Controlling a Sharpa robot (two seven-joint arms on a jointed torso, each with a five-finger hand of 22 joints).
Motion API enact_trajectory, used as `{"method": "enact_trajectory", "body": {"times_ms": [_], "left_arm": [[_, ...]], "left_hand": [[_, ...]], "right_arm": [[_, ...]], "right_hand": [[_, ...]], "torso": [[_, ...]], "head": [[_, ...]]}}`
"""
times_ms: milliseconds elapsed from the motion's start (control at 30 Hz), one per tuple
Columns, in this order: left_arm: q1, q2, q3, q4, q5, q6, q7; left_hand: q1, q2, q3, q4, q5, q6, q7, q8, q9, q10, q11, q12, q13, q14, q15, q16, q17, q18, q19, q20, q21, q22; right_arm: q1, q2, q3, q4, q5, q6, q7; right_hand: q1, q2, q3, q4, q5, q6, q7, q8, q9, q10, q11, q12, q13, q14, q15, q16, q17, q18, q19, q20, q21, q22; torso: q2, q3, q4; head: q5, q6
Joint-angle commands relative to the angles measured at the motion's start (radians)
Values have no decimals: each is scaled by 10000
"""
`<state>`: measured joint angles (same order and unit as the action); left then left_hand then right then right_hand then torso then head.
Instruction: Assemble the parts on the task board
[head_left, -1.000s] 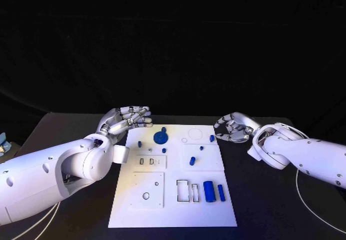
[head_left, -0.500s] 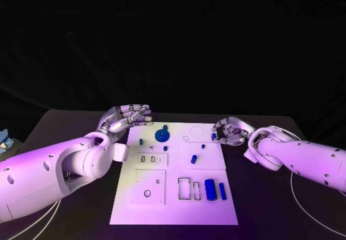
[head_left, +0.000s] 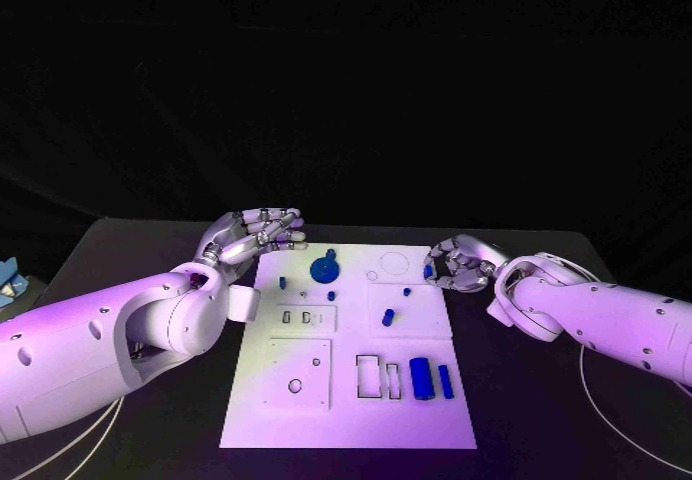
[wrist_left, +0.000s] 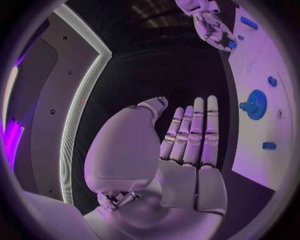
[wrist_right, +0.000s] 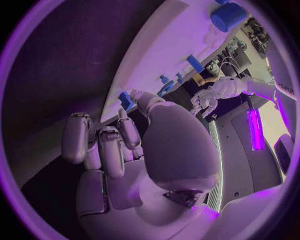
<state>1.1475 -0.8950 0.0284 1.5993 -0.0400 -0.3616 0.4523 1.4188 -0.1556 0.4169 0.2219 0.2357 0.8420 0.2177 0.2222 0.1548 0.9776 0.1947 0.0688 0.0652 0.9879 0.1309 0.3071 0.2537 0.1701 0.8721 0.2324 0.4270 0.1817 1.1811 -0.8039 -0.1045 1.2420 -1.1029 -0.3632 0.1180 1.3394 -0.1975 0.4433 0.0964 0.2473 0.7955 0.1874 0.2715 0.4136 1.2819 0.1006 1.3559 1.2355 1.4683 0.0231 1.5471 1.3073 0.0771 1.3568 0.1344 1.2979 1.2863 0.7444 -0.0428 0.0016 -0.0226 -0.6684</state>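
The white task board (head_left: 346, 420) lies mid-table with blue parts on it: a gear (head_left: 323, 268), a thick cylinder (head_left: 420, 378) beside a thinner one (head_left: 444, 381), and several small pegs such as one mid-board (head_left: 385, 319). My right hand (head_left: 462, 262) hovers at the board's far right edge with its fingers half curled. Its thumb tip is right beside a small blue peg (head_left: 428, 271) (wrist_right: 127, 101), and I see no pinch on it. My left hand (head_left: 257, 232) is raised off the board's far left corner, its fingers (wrist_left: 194, 130) straight, side by side and holding nothing.
A small blue and white object (head_left: 7, 280) sits at the table's left edge. A pale cable (head_left: 588, 395) runs along the table under my right arm. The board has rectangular cutouts (head_left: 375, 378) and a round hole (head_left: 294, 385).
My right hand has moved slightly left and down, by the board's far right edge and the small blue peg. My left hand has barely moved.
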Motion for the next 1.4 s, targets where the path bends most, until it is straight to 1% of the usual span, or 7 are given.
{"method": "enact_trajectory", "body": {"times_ms": [33,500,833,1067,1100,1267,1400], "left_arm": [[4,27,7,7,20,196,106],[3,35,7,-12,20,194,80],[0,40,7,-38,20,201,62],[-3,35,6,-62,20,197,55],[-3,39,6,-72,20,196,54],[-3,62,6,-131,20,179,49],[-2,87,5,-211,20,170,52]], "left_hand": [[-76,27,50,-21,-48,-16,289,-44,-9,-21,-28,-22,8,1,68,-50,11,106,3,31,47,13],[-79,28,66,-44,-50,-13,289,-49,-9,-18,-30,-25,7,5,64,-62,27,108,-5,30,60,15],[-79,28,66,-44,-50,-13,289,-49,-9,-18,-30,-25,7,5,64,-62,27,108,-5,30,60,15],[-79,28,66,-44,-50,-13,289,-49,-9,-18,-30,-25,7,5,64,-62,27,108,-5,30,60,15],[-79,28,66,-44,-50,-13,289,-49,-9,-18,-30,-25,7,5,64,-62,27,108,-5,30,60,15],[-84,28,74,-55,-51,-15,291,-55,-10,-23,-28,-29,6,6,65,-71,36,107,-9,30,67,16],[-85,27,76,-58,-51,-13,288,-55,-10,-21,-28,-28,6,5,66,-74,38,107,-12,30,68,16]], "right_arm": [[-9,15,-1,-15,-93,18,-71],[-21,91,-1,-104,114,-143,-40],[-23,82,0,5,205,-851,-185],[35,-127,4,839,243,-1425,-397],[84,-168,6,1129,189,-1516,-534],[285,-163,8,2044,-169,-1538,-1027],[377,121,8,2652,-732,-1552,-1540]], "right_hand": [[-98,41,80,-2,-55,178,-28,130,44,105,-6,63,57,837,46,49,1835,17,0,-10,40,46],[-270,349,281,-9,-82,905,-345,690,298,369,-279,229,283,851,-183,55,1880,-13,126,-201,144,207],[-228,646,574,-106,-347,1012,-459,896,405,497,-391,276,376,856,-290,53,1887,-32,193,-312,193,291],[-217,797,760,-170,-184,1024,-496,1004,469,520,-428,275,397,862,-327,56,1906,-50,246,-350,248,363],[-222,817,782,-174,-163,1020,-498,1015,477,524,-430,276,400,861,-330,55,1901,-54,259,-354,262,380],[-284,857,813,-155,-123,1003,-496,1042,496,533,-429,275,404,868,-334,62,1931,-75,316,-362,332,454],[-348,863,818,-137,-98,1010,-507,1077,517,558,-435,289,428,878,-337,72,1971,-88,354,-367,376,502]], "torso": [[-1,-4,2],[2,-11,5],[-12,-8,-3],[-25,-11,-32],[-31,-16,-34],[-68,-23,-25],[-75,-28,-18]], "head": [[6,-17],[29,-54],[32,-98],[46,-56],[55,-72],[115,-84],[238,-116]]}}
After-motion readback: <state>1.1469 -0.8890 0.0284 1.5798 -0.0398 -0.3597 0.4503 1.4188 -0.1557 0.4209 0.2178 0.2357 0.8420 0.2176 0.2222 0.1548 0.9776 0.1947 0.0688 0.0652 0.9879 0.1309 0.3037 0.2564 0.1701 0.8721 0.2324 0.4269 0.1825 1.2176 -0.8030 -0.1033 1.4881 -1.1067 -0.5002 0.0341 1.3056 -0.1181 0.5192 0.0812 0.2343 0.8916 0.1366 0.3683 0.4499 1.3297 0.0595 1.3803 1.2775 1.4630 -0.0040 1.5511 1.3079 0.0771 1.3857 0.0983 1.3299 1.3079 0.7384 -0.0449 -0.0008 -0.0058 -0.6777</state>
